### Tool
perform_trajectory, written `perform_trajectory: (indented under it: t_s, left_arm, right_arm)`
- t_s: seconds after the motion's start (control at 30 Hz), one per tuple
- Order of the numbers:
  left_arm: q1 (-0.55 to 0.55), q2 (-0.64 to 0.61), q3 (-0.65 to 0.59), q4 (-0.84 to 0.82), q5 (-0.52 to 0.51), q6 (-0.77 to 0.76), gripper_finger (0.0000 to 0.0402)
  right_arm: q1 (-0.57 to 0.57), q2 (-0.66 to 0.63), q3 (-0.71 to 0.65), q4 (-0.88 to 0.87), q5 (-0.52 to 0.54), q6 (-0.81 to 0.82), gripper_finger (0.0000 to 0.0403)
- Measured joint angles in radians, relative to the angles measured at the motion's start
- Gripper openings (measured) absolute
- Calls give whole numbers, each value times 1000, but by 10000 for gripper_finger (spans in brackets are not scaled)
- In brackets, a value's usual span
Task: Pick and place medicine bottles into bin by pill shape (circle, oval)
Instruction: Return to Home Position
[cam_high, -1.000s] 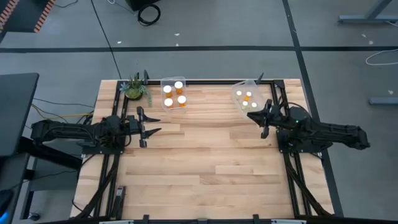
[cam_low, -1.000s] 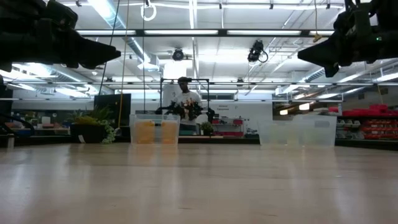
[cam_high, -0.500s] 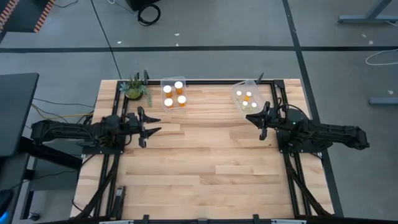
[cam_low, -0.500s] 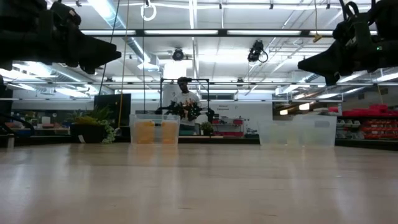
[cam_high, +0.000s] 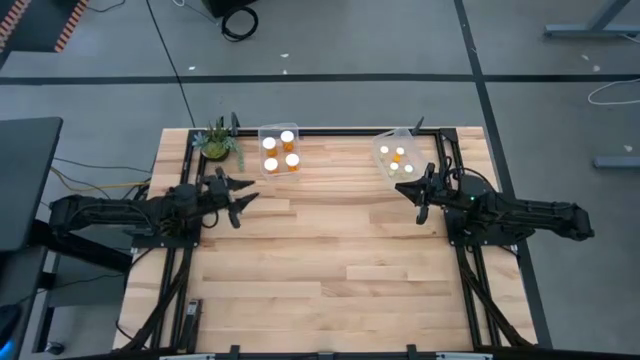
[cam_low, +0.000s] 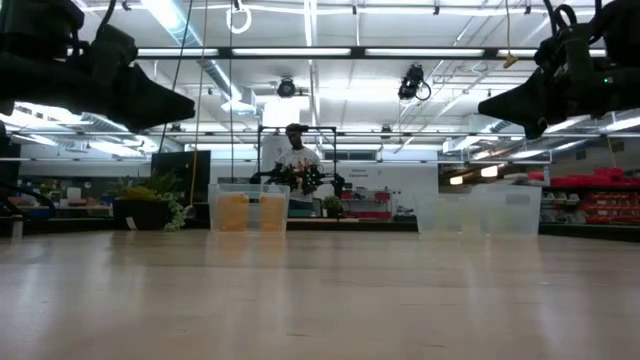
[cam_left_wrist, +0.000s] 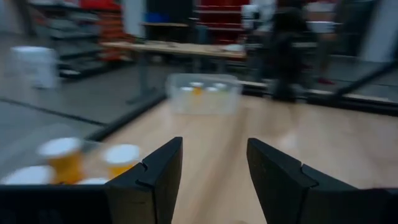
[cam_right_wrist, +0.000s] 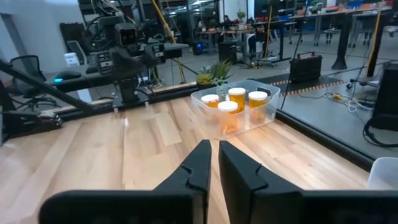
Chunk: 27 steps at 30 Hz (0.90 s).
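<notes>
Top-down: table (cam_high: 330, 260) bare in the middle, all bottles (cam_high: 287, 137) binned. 4 orange vials w/ white caps stand in L bin (cam_high: 262, 130) at upper left-centre of frame, just right of plant (cam_high: 217, 141). 4 more caps show in R bin (cam_high: 412, 133) at upper right-centre; these look smaller.

L gripper (cam_high: 238, 198) sits over left side of table, below and left of L bin, apart from it. L wrist cam: jaws wide, nothing between, fingers (cam_left_wrist: 152, 180) spread. R bin (cam_left_wrist: 204, 93) is ahead across the table. Blurry bottles are at that frame's lower left.

R gripper (cam_high: 412, 192) is over right side of table, just below R bin, not touching. R wrist cam: jaws nearly closed, only a thin slit, holding nothing. L bin (cam_right_wrist: 239, 106) w/ its 4 bottles is ahead.

Low cam: both grippers are up in the top corners, well off the wood, L (cam_low: 130, 95) and R (cam_low: 530, 95). Both bins stand at the far edge. Person (cam_low: 296, 155) is in the bkgd behind L bin. Can't tell pill shapes.
</notes>
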<state>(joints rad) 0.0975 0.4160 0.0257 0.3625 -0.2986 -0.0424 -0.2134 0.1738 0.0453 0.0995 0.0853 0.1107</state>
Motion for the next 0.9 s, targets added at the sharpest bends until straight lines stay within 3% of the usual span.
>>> perform_trajectory:
  t_s: [0.17,0.47,0.9]
  left_arm:
    - [-1,0,0,-7,177,-44,185]
    - [-1,-33,0,-96,196,-131,188]
    - [-1,-400,3,-371,200,-134,185]
  right_arm:
    - [0,1,-24,5,0,45,28]
    - [0,0,-31,-3,-12,72,23]
    - [0,0,-29,-29,-18,109,23]
